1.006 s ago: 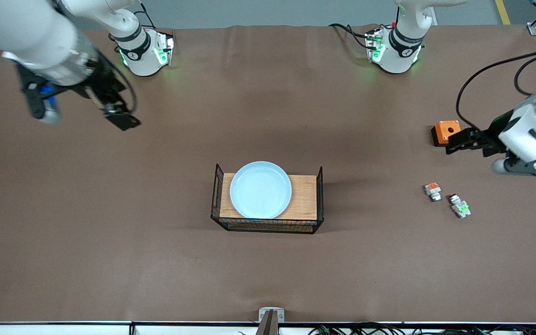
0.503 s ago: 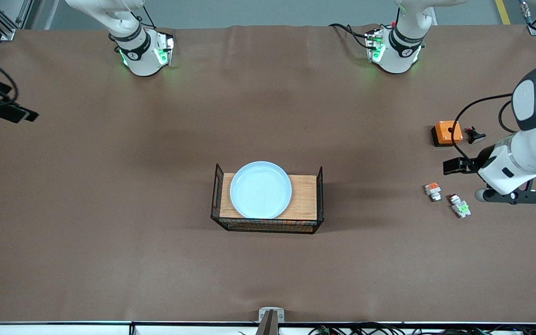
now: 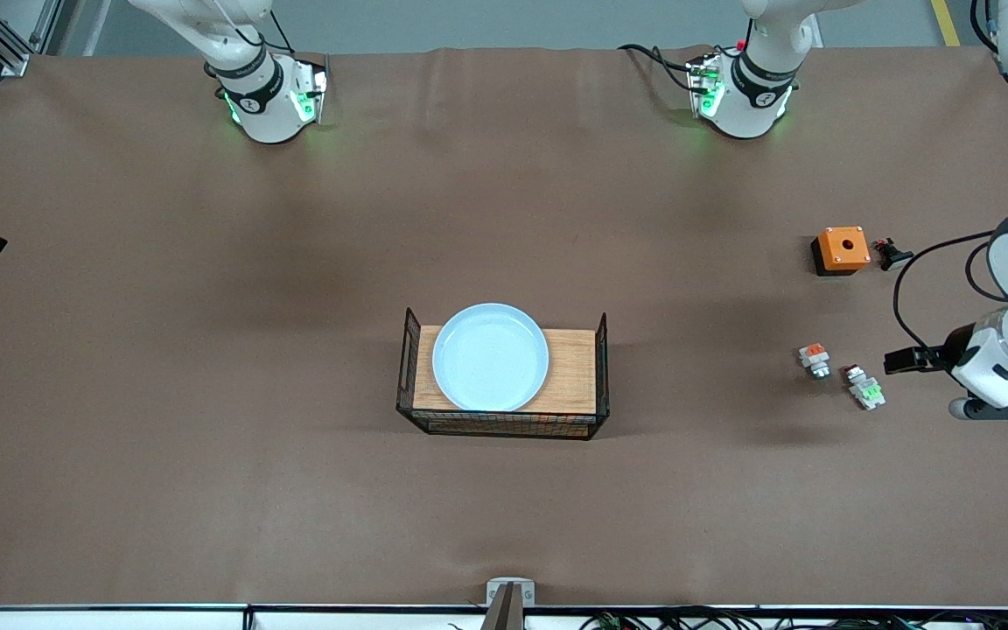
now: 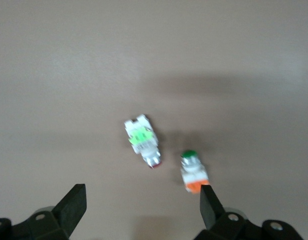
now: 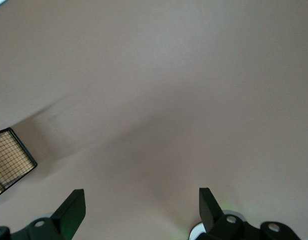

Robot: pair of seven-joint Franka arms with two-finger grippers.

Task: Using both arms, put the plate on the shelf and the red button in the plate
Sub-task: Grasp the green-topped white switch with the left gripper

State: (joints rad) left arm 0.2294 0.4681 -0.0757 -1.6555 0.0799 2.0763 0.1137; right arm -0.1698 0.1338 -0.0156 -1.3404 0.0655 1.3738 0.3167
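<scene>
The right gripper (image 5: 138,212) hangs at the right arm's end of the table, almost out of the front view, its 2 fingers spread with nothing between them. Mid-table, the plate (image 3: 490,356) lies on a wooden board inside a black wire rack (image 3: 600,376). Toward the left arm's end sit an orange box (image 3: 841,249) with a small black button (image 3: 892,255) beside it, then a white piece with an orange block (image 3: 814,359). The red button (image 3: 864,386) lies just beside that piece, nearer the front camera. The left gripper (image 4: 141,210) hovers near it, fingers released and empty.

The 2 white pieces lie close together, so a slightly off descent could grab or knock the wrong one. The rack's 2 wire ends may also obstruct a grip on the plate's rim.
</scene>
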